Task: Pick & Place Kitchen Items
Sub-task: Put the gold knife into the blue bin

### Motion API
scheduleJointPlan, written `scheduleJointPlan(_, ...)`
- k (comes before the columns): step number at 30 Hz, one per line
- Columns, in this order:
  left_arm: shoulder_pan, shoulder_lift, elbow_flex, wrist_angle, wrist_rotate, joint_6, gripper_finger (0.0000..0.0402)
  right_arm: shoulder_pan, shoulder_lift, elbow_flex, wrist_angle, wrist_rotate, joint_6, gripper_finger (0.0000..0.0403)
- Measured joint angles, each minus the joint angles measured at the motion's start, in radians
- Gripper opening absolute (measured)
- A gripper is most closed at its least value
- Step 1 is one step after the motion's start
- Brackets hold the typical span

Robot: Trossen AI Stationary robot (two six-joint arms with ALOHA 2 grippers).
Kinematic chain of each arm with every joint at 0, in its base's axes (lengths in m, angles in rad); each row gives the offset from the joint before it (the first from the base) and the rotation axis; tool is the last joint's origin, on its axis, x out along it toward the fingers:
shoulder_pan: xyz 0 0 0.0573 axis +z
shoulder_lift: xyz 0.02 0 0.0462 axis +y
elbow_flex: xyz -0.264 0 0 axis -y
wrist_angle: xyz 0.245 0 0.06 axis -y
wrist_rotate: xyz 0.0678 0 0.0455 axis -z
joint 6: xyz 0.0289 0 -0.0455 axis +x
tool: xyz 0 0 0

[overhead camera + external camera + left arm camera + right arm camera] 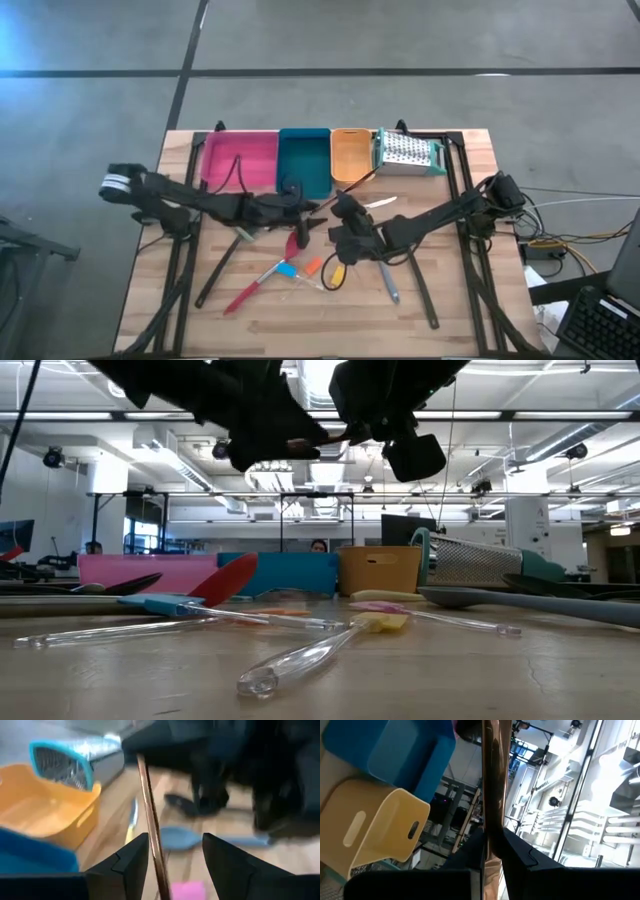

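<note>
The right gripper (492, 852) is clamped on a thin, glossy copper rod (492, 780) above table centre, the left gripper (172, 855) gapes around it, smooth plastic utensils (290, 270) at six o'clock.

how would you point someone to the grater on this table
Follow the row of three trays along the table's far edge: pink tray, teal tray, then orange tray. The grater lies just right of the orange one. It alone is perforated silver metal with a teal frame.
</note>
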Motion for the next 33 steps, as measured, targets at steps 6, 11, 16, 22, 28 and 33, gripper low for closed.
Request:
scheduleJointPlan(6, 0.000, -0.035, 0.100, -0.257, -0.060, 0.037, 0.0190, 0.000, -0.032, -0.005, -0.221, 0.076, 0.172, 0.0028)
scheduleJointPlan(11, -0.001, -0.141, 0.063, -0.372, -0.126, 0.029, 0.0190, 0.001, -0.062, -0.011, -0.479, 0.036, 0.444, 0.0028)
scheduleJointPlan(16, -0.005, -0.324, -0.017, -0.503, -0.287, -0.046, 0.0190, 0.000, -0.076, -0.013, -0.700, 0.030, 0.679, 0.0028)
scheduleJointPlan(22, -0.006, -0.470, -0.156, -0.295, -0.265, -0.023, 0.0190, 0.000, -0.075, -0.017, -0.723, 0.012, 0.728, 0.0028)
scheduleJointPlan(28, -0.008, -0.478, -0.218, -0.136, -0.099, 0.037, 0.0190, 0.000, -0.075, -0.017, -0.721, 0.009, 0.722, 0.0028)
scheduleJointPlan(33, -0.006, -0.469, -0.229, -0.142, -0.095, 0.047, 0.0190, 0.000, -0.075, -0.017, -0.721, 0.005, 0.720, 0.0028)
